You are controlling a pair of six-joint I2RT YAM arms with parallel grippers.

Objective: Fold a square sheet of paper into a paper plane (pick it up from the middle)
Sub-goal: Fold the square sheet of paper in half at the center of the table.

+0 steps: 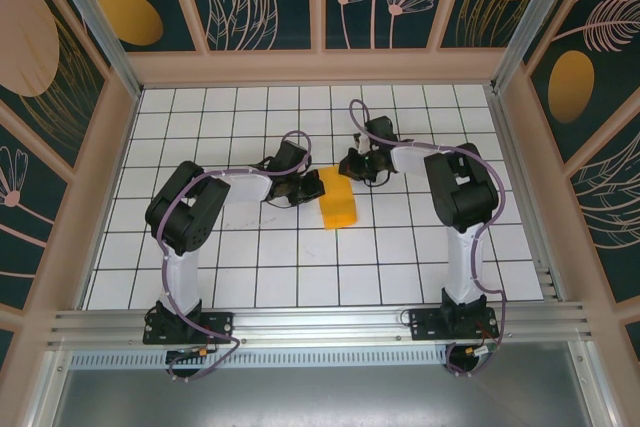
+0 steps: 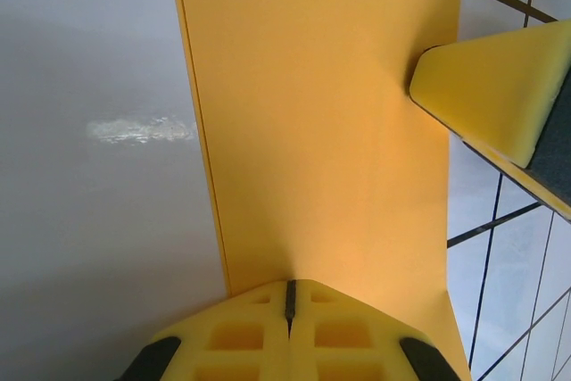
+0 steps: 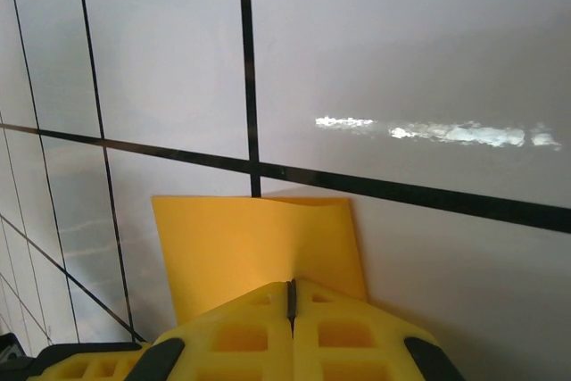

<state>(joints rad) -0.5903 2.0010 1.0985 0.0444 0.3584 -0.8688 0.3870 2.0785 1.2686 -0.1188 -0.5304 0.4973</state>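
Pinning the fold.
My left jaws and right jaws, both pressed together, sat on two edges of the folded square sheet of paper (image 1: 337, 202), probably flattening its crease.

Each arm, the left arm (image 1: 178, 212) and the right arm (image 1: 462, 187), is made of white tubes joined by bulky black housings. A lilac cable (image 1: 352, 110) loops back from the fingers along each arm to a black base plate (image 1: 185, 323). The left gripper (image 2: 289, 290) has bright yellow fingers (image 2: 241, 336) moulded with square pockets. A thin dark seam runs between them, and black rounded patches (image 2: 153, 359) sit at their outer edges. The right gripper (image 3: 291, 290) looks the same. From the side, its finger is a yellow wedge on dark grey backing.
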